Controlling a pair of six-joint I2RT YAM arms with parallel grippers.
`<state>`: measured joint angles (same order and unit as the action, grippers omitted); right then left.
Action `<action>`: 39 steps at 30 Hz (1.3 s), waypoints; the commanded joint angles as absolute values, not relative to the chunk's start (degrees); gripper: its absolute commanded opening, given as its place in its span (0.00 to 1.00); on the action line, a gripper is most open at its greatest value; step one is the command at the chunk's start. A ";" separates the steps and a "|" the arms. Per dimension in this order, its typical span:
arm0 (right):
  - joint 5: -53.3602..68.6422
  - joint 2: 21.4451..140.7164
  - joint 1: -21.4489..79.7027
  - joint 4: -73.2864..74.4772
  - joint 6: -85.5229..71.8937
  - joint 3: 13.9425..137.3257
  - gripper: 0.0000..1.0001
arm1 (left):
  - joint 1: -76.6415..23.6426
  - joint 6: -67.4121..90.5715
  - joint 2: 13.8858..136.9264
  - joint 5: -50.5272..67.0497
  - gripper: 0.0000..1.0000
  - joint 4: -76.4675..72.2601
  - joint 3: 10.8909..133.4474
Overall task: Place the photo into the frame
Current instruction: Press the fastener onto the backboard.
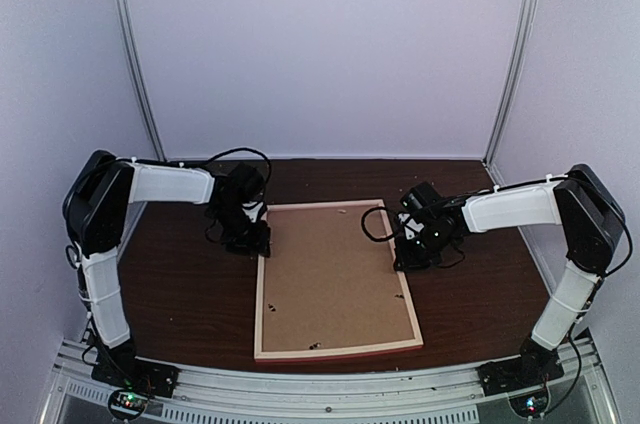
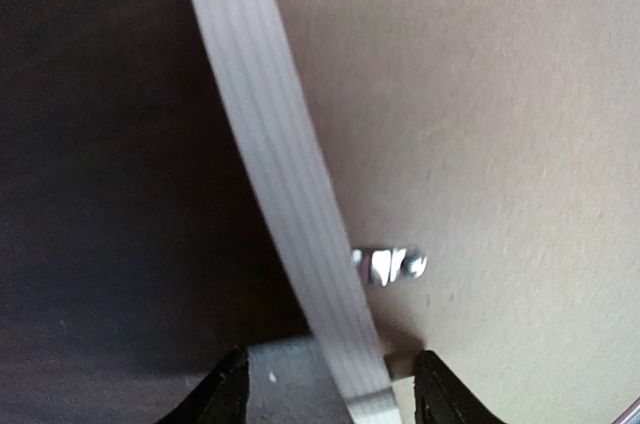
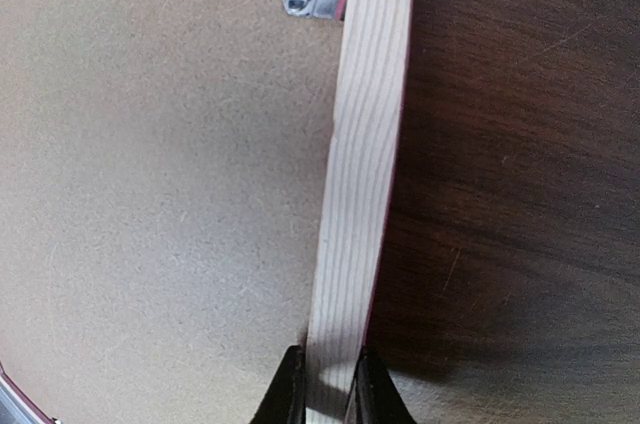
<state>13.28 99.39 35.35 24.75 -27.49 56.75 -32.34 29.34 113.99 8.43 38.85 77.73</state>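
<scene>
Metal rail (image 1: 320,385) edges dark wood worktop (image 1: 180,284) inside pale walls (image 1: 320,44); frame (image 1: 336,350) lies back-up, right claw (image 3: 328,389) pinching its rim, left claw (image 2: 335,389) released astride it.

Table (image 1: 180,294): dark brown wood, lower half of the top view.
Backing board (image 1: 330,274): plain brown, flat, centre.
Metal tab (image 2: 390,264): silver, on the board's edge.
Walls (image 1: 320,44): pale, upper half.

The left arm (image 1: 170,184) and right arm (image 1: 515,209) share one build: white-sleeved links between bulky black joint housings, thin black cables (image 1: 240,150) looping near the wrists, flat black bases (image 1: 135,376), and tapered black fingers (image 2: 225,394).
</scene>
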 commanded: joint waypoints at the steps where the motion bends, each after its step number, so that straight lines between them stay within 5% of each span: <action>1: 12.64 103.79 35.39 26.37 -25.62 54.32 0.03 | -34.69 30.22 107.98 8.80 0.60 39.44 71.89; 20: 12.32 103.89 35.49 26.82 -25.49 54.42 0.03 | -49.33 37.32 100.01 3.37 0.70 40.48 60.73; 39: 12.52 104.15 35.46 26.20 -25.31 53.90 0.03 | -51.58 40.37 99.97 4.27 0.53 40.50 56.57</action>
<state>13.28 99.42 35.35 24.75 -27.46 56.75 -50.74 39.29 100.18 4.40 39.00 59.99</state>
